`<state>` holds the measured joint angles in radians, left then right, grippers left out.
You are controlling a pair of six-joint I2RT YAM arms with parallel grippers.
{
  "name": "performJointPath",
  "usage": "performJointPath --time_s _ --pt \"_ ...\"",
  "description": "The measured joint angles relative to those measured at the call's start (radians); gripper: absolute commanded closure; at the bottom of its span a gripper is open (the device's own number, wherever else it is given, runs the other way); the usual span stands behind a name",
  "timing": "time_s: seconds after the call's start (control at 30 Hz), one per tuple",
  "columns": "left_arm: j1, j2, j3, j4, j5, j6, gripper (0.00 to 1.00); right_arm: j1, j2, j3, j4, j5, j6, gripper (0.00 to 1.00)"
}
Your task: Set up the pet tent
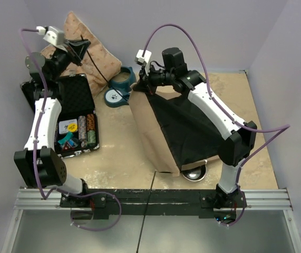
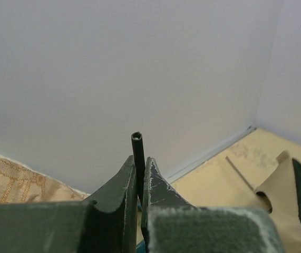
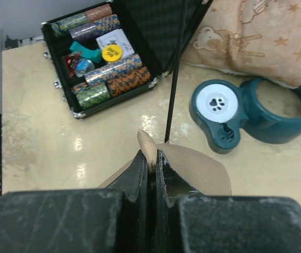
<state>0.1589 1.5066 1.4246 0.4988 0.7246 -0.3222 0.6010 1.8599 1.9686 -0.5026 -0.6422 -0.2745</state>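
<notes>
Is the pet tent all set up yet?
Not yet. Done: both grippers have a grip. In hand: the left gripper pinches the tip of a thin pole; the right gripper pinches a fold of the pet tent. Left: it looks saggy, not yet a standing teepee.

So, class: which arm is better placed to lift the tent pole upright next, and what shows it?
Left, probably. The left gripper is shut on the thin dark pole near its tip. The right gripper is pinching a fold of tan tent fabric, so it would have to let go first.
</notes>
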Motion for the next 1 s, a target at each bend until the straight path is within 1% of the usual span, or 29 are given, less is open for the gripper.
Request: performJointPath --time_s 0.07,0.17,0.23,0.4,0.67,0.87,1.0 --pt "-0.045 -0.041 0.001 -0.099 0.005 0.158 1.0 0.0 0.012 0.0 -0.001 -0.028 0.019 1.0" --pt "-0.104 -0.087 0.001 -0.22 0.016 0.35 1.0 -0.003 0.024 0.001 0.001 -0.062 0.047 1.0" --pt "-0.132 -0.108 0.0 -0.291 0.031 0.452 1.0 -0.006 0.033 0.011 0.001 -0.08 0.062 1.0" --pt "-0.197 -0.135 0.001 -0.449 0.06 0.642 1.0 -0.011 0.04 0.013 0.0 -0.102 0.092 1.0" --pt "-0.29 -0.123 0.028 -0.656 0.13 0.811 1.0 -0.014 0.04 0.013 0.027 -0.11 0.145 1.0" --pt "-0.304 -0.066 0.107 -0.822 0.19 0.89 1.0 -0.024 0.037 0.003 0.072 -0.111 0.166 1.0" --pt "-0.316 -0.059 0.112 -0.922 0.223 0.942 1.0 -0.033 0.034 -0.016 0.077 -0.117 0.172 1.0"
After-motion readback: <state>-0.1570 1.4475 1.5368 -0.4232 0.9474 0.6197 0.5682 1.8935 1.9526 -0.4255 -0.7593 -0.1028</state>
